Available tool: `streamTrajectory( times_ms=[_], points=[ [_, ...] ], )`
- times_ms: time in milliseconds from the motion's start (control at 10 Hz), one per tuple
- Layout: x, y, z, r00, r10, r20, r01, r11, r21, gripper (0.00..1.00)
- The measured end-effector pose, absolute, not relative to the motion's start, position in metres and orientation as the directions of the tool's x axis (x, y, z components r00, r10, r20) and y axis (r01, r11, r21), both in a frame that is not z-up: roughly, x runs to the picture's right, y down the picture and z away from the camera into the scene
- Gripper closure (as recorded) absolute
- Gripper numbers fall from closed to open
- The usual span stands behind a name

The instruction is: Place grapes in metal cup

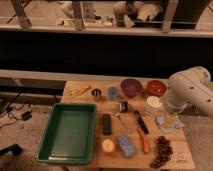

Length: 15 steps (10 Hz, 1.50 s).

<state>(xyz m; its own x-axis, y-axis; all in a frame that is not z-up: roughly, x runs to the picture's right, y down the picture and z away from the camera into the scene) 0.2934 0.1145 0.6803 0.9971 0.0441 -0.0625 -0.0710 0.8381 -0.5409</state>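
Right now, nearest to me, the grapes (161,151) lie at the bench's (180,156) near right corner, a dark reddish bunch flat on the wood. Just left of them is an orange carrot (143,141), then a blue sponge (125,145) and a round yellow-red fruit (108,145) along the near edge. A green tray (69,132) fills the near left part.

Further in, by the right edge, my gripper (169,121) hangs under the white arm (190,92), high over the wood beyond the grapes and apart from them. Its jaws are spread and it carries nothing.

Along the far edge the metal cup (96,93) stands upright left of centre, with a blue-grey cup (113,92) just to its right, then a purple bowl (131,86) and a red bowl (156,87). The cup is well apart from both the grapes and the gripper.
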Motion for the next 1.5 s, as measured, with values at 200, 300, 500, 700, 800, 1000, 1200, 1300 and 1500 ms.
streamTrajectory(
  times_ms=[200, 300, 500, 700, 800, 1000, 1200, 1300, 1500],
  points=[
    [0.293, 0.115, 0.680, 0.997, 0.044, -0.063, -0.071, 0.838, -0.541, 0.20],
    [0.293, 0.115, 0.680, 0.997, 0.044, -0.063, -0.071, 0.838, -0.541, 0.20],
    [0.293, 0.115, 0.680, 0.997, 0.044, -0.063, -0.071, 0.838, -0.541, 0.20],
    [0.294, 0.116, 0.679, 0.997, 0.048, -0.064, -0.075, 0.836, -0.543, 0.20],
    [0.294, 0.119, 0.678, 0.996, 0.055, -0.065, -0.081, 0.834, -0.546, 0.20],
    [0.294, 0.127, 0.674, 0.995, 0.076, -0.070, -0.102, 0.827, -0.554, 0.20],
    [0.294, 0.133, 0.671, 0.992, 0.100, -0.072, -0.124, 0.824, -0.553, 0.20],
    [0.295, 0.139, 0.669, 0.991, 0.112, -0.076, -0.135, 0.824, -0.551, 0.20],
    [0.293, 0.150, 0.662, 0.990, 0.128, -0.065, -0.143, 0.831, -0.537, 0.20]
  ],
)
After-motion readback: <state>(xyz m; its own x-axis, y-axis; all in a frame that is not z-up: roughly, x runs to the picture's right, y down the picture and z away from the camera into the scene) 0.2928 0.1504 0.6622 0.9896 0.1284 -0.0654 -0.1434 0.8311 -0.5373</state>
